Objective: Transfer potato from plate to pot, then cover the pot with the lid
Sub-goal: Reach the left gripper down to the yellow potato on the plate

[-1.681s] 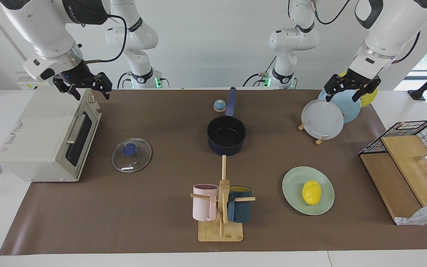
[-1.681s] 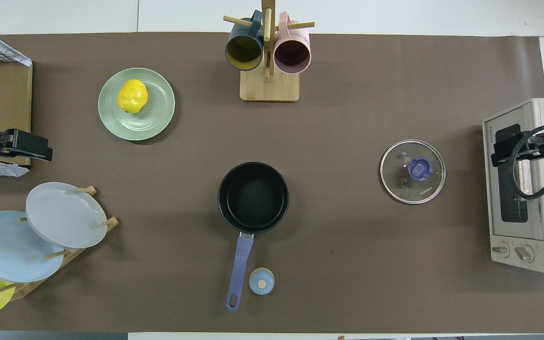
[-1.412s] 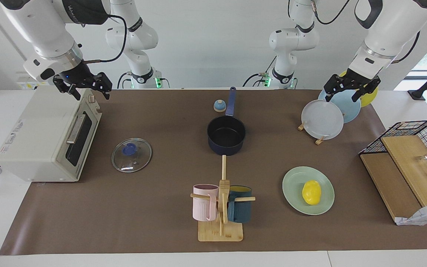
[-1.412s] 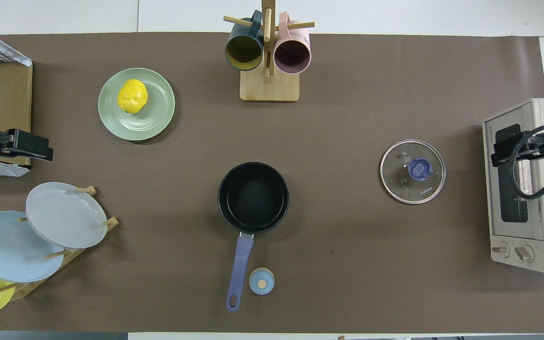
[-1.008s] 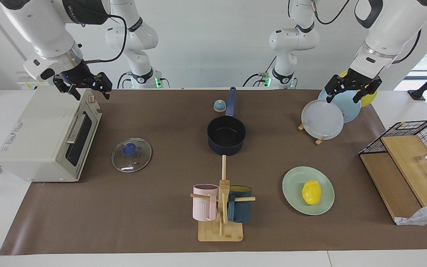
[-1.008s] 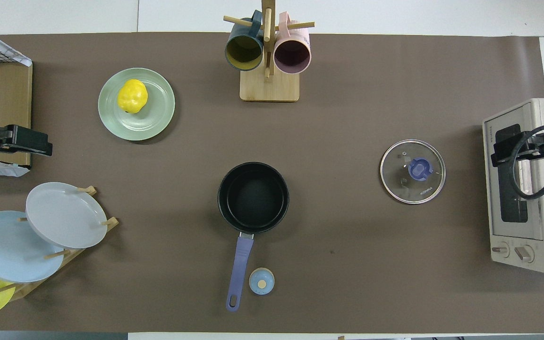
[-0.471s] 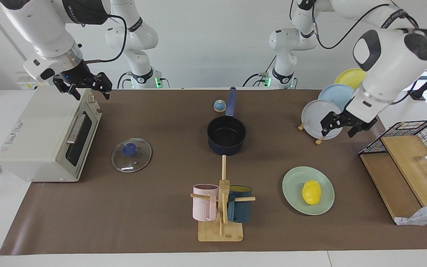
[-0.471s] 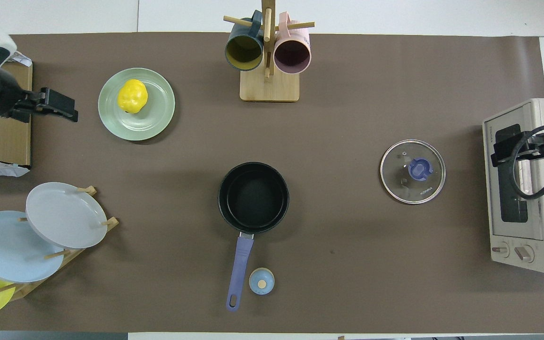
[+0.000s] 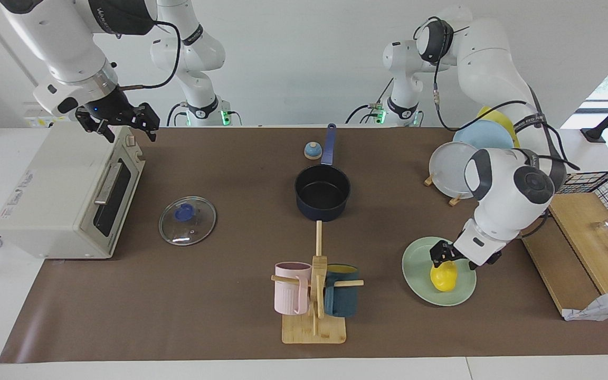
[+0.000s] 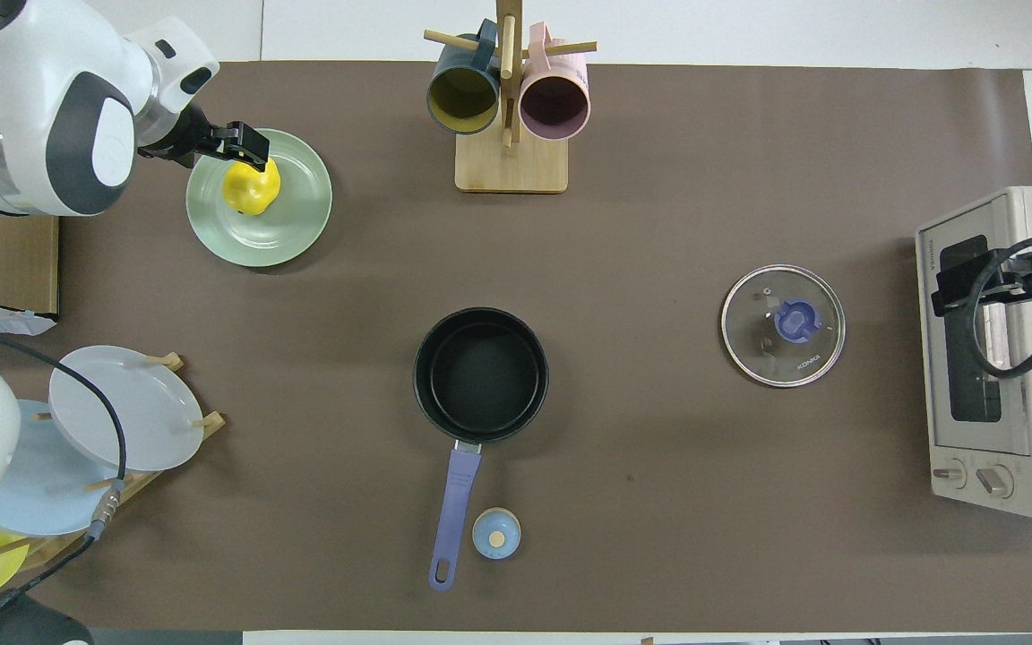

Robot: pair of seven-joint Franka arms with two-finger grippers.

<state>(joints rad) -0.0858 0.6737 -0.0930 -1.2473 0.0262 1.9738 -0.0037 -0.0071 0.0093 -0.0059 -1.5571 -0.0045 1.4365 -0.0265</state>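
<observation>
Yellow oval potato (image 9: 444, 276) lies on the mint-green round plate (image 9: 419, 289); the left gripper (image 9: 444, 257), fingers apart, should straddle it squarely before closing. The right gripper (image 9: 119, 122), fingers apart, waits over the toaster oven (image 9: 61, 195).

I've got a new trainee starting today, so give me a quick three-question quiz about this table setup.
1. True or false: the potato lies in the pot.
2. Which tool is over the plate: A) left tool B) right tool?
3. Fill in: the lid lies flat between the pot and the ____.

Key: 1 false, it is on the plate; 2 A; 3 toaster oven.
</observation>
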